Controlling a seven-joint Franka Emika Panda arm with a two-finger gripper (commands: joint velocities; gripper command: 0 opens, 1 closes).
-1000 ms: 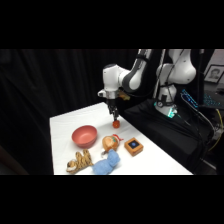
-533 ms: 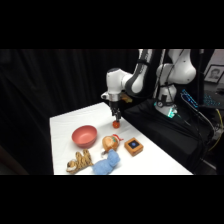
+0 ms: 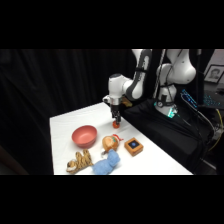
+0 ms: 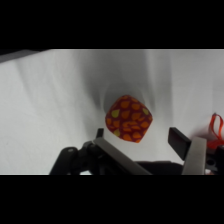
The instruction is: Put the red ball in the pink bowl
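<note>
Up close, the wrist view shows the red ball [image 4: 129, 119] patterned with yellow spots between the gripper's [image 4: 137, 136] open fingers, ungrasped; from the side, the pink bowl [image 3: 84, 135] sits well apart.

On the bench [image 3: 65, 125], the bowl [image 3: 84, 135] sits toward the left. The ball [image 3: 116, 124] lies behind and to its right, under the claw [image 3: 116, 121]. Right of the bowl stands a round toy [image 3: 110, 143], with a box [image 3: 133, 146] further right. A soft lump [image 3: 107, 162] and a twisted toy [image 3: 80, 161] lie nearest the front.
</note>
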